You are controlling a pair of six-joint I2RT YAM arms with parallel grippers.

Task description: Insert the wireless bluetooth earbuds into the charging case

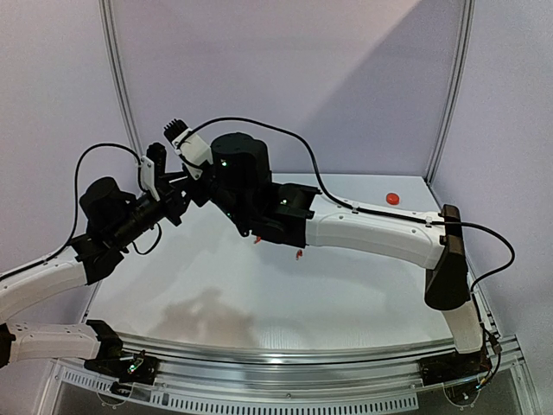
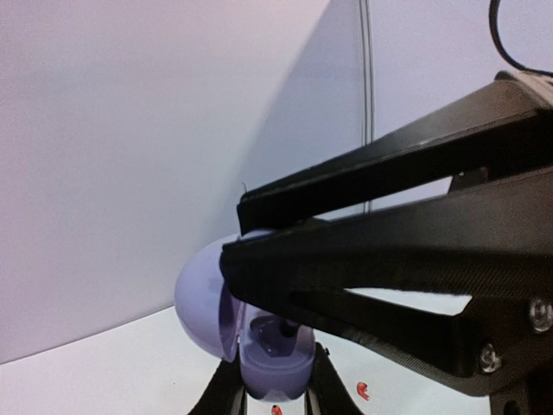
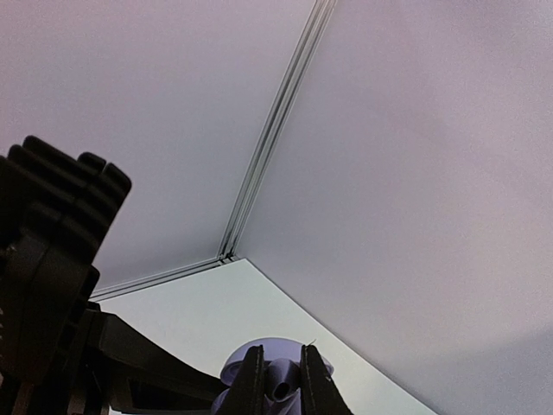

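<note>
A bluish-lilac charging case (image 2: pixel 275 367) is clamped by its base in my left gripper (image 2: pixel 275 393), held above the table with its round lid (image 2: pixel 200 298) swung open to the left. My right gripper (image 3: pixel 282 367) is shut on a lilac earbud (image 3: pixel 281 386), just over the open case, whose lid (image 3: pixel 268 348) shows behind it. Its black fingers (image 2: pixel 389 251) reach in from the right across the case's mouth. From above, both grippers meet at the back left (image 1: pixel 180 195) and hide the case. Two red earbuds (image 1: pixel 257 239) (image 1: pixel 298 253) lie on the table.
A red round case (image 1: pixel 392 198) sits at the back right of the white table (image 1: pixel 259 294). The lilac back wall and a metal corner post (image 3: pixel 268 147) stand close behind the grippers. The right arm (image 1: pixel 371 233) stretches across the middle.
</note>
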